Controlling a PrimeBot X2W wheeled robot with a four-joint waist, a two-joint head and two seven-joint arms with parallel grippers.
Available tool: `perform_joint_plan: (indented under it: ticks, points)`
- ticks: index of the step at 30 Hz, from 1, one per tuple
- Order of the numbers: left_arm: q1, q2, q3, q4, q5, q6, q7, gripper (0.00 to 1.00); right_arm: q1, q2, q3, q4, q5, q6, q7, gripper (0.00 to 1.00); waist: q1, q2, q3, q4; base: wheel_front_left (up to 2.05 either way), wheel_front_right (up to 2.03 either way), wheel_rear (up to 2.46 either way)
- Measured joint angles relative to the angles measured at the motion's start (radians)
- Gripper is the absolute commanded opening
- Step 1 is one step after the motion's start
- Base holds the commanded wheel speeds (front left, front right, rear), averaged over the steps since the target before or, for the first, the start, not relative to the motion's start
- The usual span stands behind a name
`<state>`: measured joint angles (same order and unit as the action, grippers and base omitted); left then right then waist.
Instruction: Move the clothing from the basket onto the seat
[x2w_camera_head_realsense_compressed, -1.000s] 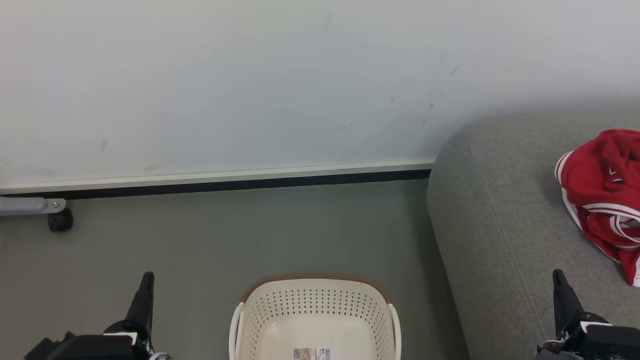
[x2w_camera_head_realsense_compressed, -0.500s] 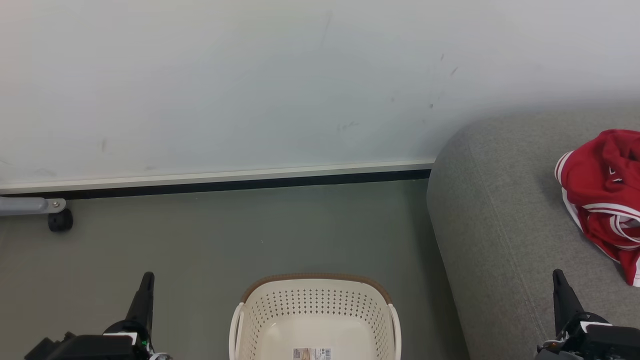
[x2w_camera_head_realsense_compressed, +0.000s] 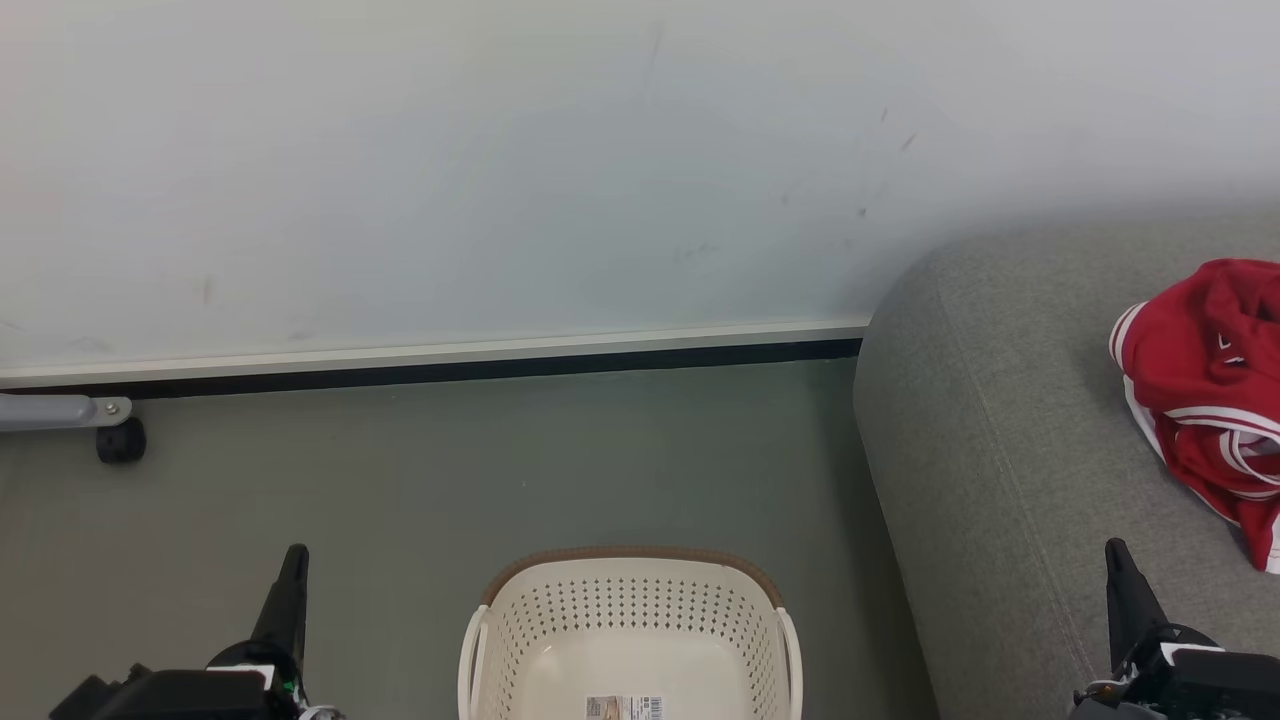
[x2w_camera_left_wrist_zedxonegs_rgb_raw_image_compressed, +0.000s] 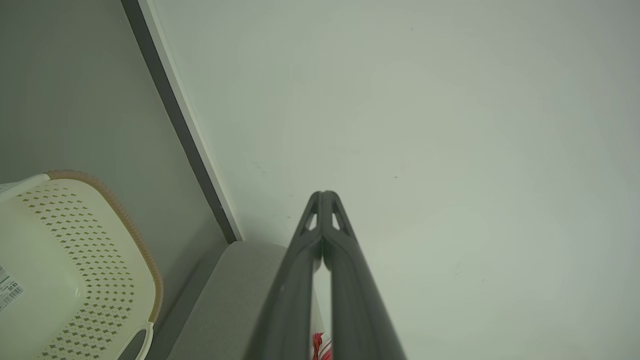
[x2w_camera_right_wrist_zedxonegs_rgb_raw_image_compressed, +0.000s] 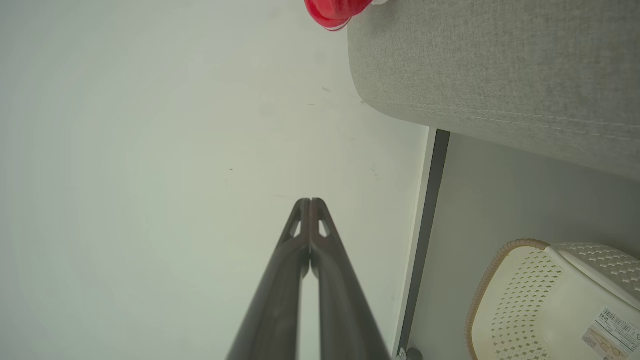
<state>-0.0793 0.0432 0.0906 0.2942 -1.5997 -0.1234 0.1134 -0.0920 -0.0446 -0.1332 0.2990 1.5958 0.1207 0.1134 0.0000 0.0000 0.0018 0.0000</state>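
Lying on seat (x2w_camera_head_realsense_compressed: 1000, 450), clothing (x2w_camera_head_realsense_compressed: 1200, 390) near R jaws, well apart from L jaws; both pairs pressed together.

Red clothing (x2w_camera_head_realsense_compressed: 1205, 400) with white stripes, crumpled in a heap on the seat (x2w_camera_head_realsense_compressed: 1000, 450), a light-grey fabric cushion at the right. Cream perforated basket (x2w_camera_head_realsense_compressed: 630, 553) with brown rim stands upright on the floor (x2w_camera_head_realsense_compressed: 450, 480), near centre. It's left of the seat, small gap between them.
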Motion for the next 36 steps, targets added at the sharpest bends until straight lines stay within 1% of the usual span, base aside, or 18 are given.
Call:
perform_joint_plan:
  ticks: [36]
  points:
    - [0.000, 0.000, 0.000, 0.001, -0.001, 0.000, 0.000, 0.00, 0.000, 0.000, 0.000, -0.001, 0.000, 0.000, 0.000, 0.00, 0.0000, 0.0000, 0.000, 0.000, 0.00, 0.00, 0.00]
